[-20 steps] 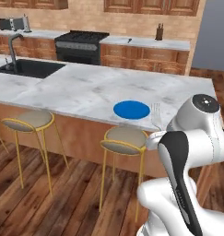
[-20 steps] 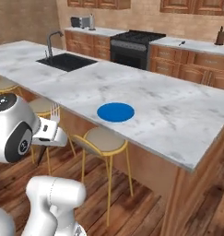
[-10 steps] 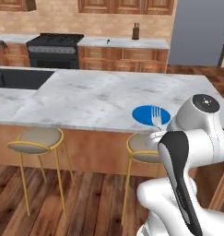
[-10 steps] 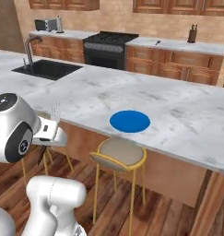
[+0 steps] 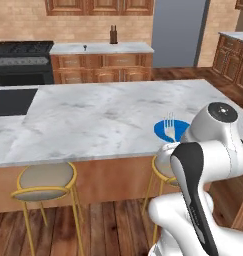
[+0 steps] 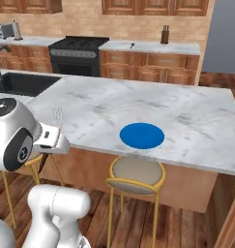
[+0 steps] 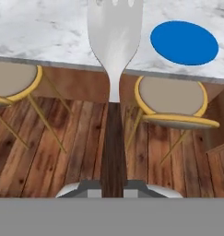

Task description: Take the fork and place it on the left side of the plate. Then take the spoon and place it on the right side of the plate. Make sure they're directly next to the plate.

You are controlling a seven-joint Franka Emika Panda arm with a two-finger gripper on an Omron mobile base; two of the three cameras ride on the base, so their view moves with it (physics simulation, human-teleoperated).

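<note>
Fork [image 7: 114, 50] held in the gripper [image 7: 113, 186]: the hand view shows the dark reddish-brown handle running down between the jaws, which are closed narrowly on it, with the pale silver tines pointing away toward the marble island counter [image 7: 49, 32]. In the left base view the tines rise above the robot's white forearm and overlap the near edge of the plate [image 5: 172, 130] as seen from that side; in the right base view the fork [image 6: 57, 115] stands at the end of the hand, out in front of the counter's front edge and well to the left of the plate [image 6: 141, 135]. It is in the air, not resting on anything.

Counted from left to right in the hand view: one tan round stool seat [image 7: 12, 80] with a yellow frame at the left, one fork in the middle, one second stool seat [image 7: 171, 99] on the right, and one blue plate [image 7: 184, 42] lying flat on the counter above that second stool. The plate is bare, with marble all round it.

The right base view adds one dark sink [image 6: 20, 83] set into the counter at the far left, one black stove [image 6: 75, 53] against the back wall, and one dark knife block [image 6: 165, 36] on the rear counter. One grey doorway [image 5: 178, 32] stands at the back in the left base view.
</note>
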